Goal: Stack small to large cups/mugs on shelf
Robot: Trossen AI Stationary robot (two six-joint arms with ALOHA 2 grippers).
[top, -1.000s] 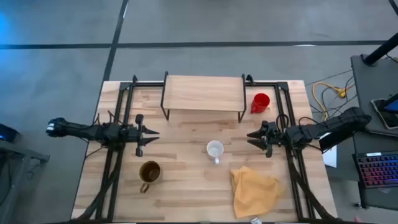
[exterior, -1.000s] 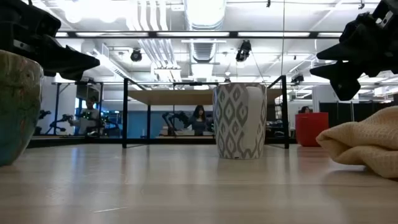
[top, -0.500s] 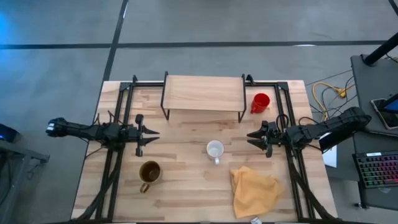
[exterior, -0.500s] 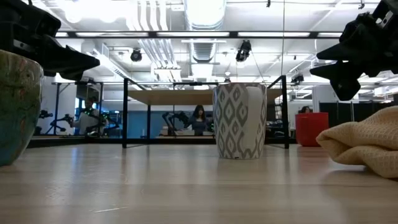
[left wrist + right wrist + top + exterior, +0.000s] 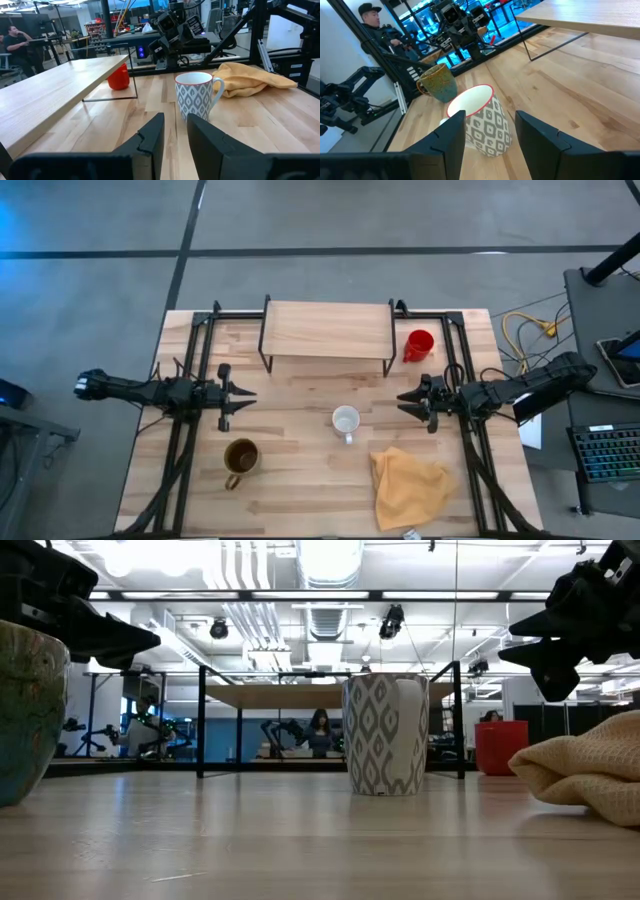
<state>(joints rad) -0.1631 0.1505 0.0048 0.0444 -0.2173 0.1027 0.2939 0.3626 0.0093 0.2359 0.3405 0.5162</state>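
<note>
Three mugs stand upright on the table. The white mug (image 5: 346,421) with a grey diamond pattern (image 5: 385,735) is in the middle. The dark brown mug (image 5: 241,457) stands near the left front. The red mug (image 5: 418,345) stands right of the shelf (image 5: 328,330), a bare light-wood board on black legs. My left gripper (image 5: 244,393) hovers open left of the white mug (image 5: 195,97). My right gripper (image 5: 404,401) hovers open to that mug's right (image 5: 482,122). Neither touches anything.
A yellow-orange cloth (image 5: 410,488) lies crumpled at the right front, just near the right gripper. Black frame rails (image 5: 190,430) run along both table sides. Bare wood lies between the shelf and the white mug. People and equipment show in the room beyond.
</note>
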